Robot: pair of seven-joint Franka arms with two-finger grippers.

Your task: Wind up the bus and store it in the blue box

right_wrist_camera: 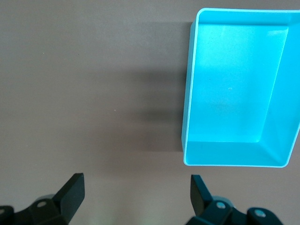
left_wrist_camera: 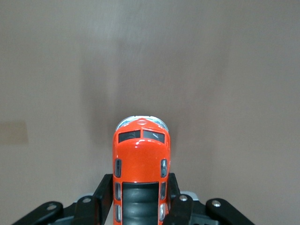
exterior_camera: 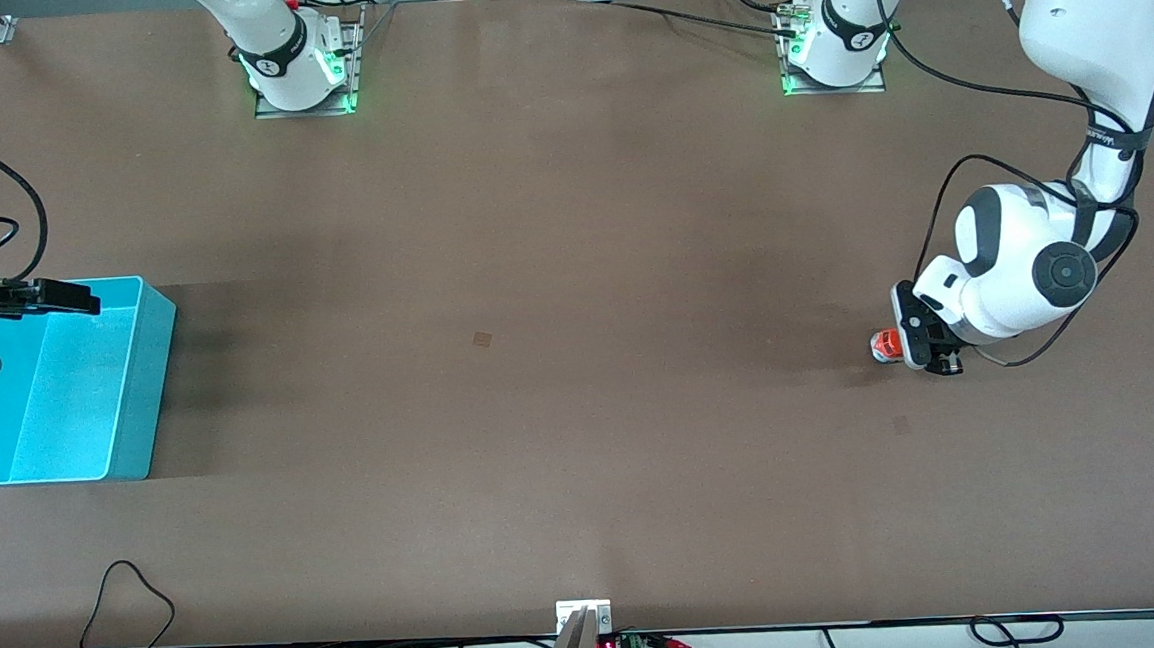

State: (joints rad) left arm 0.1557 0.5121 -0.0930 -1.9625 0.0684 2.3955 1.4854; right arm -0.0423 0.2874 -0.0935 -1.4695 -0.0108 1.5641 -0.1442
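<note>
The bus (exterior_camera: pixel 885 345) is a small orange-red toy with dark roof panels, low at the table near the left arm's end. My left gripper (exterior_camera: pixel 907 344) is shut on it. In the left wrist view the bus (left_wrist_camera: pixel 140 154) points away from the camera, and the black fingers (left_wrist_camera: pixel 104 193) press on both its sides. The blue box (exterior_camera: pixel 155 380) stands at the right arm's end of the table, with nothing in it. My right gripper (exterior_camera: pixel 74 297) is open and hangs over the box's edge that is farther from the front camera. In the right wrist view the box (right_wrist_camera: pixel 186 117) lies ahead of the open gripper (right_wrist_camera: pixel 136 193).
The brown table (exterior_camera: pixel 553 265) stretches between the bus and the box. Both arm bases (exterior_camera: pixel 301 70) stand along its edge farthest from the front camera. Cables (exterior_camera: pixel 133 602) lie over the edge nearest that camera.
</note>
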